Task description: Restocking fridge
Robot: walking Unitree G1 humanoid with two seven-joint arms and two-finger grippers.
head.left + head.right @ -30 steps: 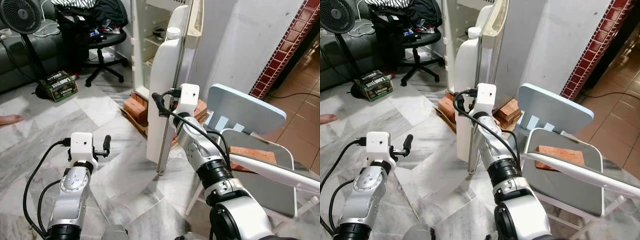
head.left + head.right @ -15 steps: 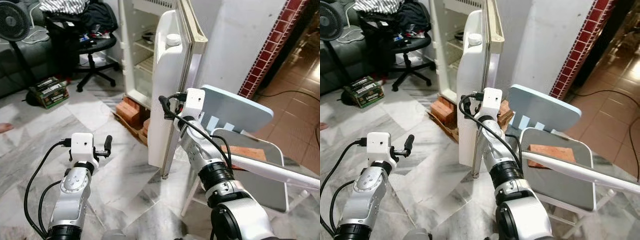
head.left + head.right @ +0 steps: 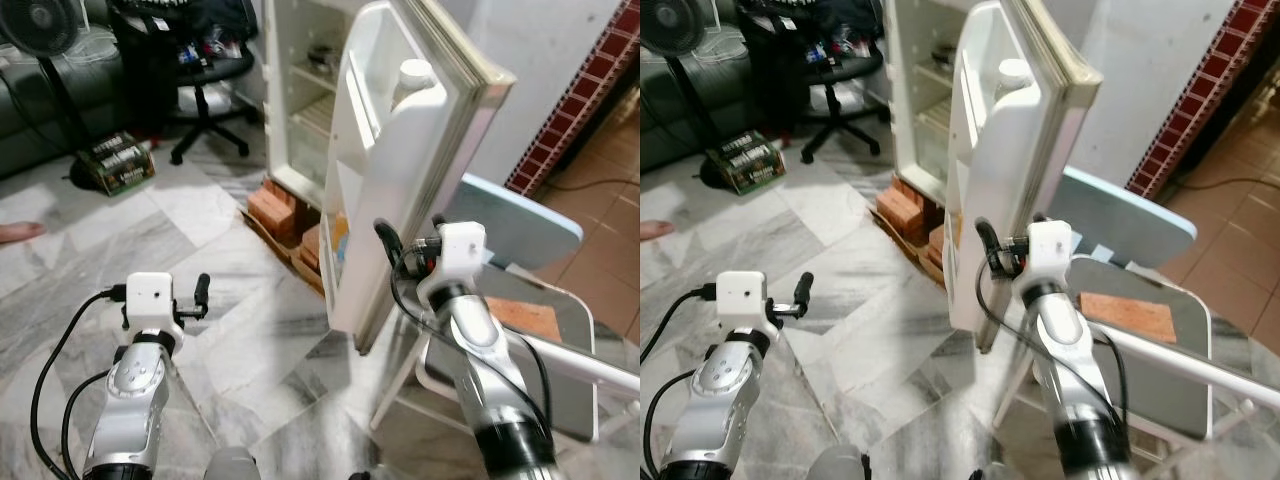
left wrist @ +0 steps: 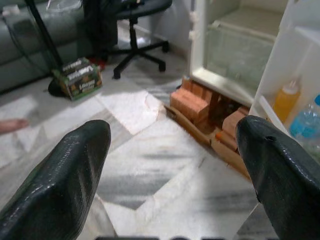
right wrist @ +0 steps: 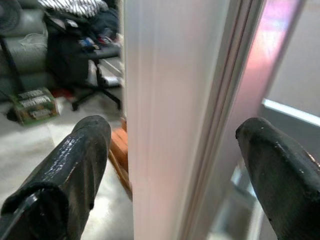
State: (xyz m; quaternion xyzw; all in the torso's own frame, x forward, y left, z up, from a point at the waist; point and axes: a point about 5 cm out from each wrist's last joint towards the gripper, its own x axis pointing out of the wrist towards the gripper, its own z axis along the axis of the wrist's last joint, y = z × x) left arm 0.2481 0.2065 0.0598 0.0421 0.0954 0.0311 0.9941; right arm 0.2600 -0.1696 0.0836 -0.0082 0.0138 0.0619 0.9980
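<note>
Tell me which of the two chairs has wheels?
The black office chair at the back, left of the open fridge, rolls on a star-shaped wheeled base. The pale blue folding chair beside the right gripper stands on plain legs.

2 silver arms, white wrist boxes, black cables, black fingers (image 4: 65,190) (glossy)

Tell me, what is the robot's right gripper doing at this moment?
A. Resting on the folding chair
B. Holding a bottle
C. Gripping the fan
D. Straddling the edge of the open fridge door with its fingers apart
D: in the right wrist view the fridge door edge runs between the right gripper's spread fingers.
</note>
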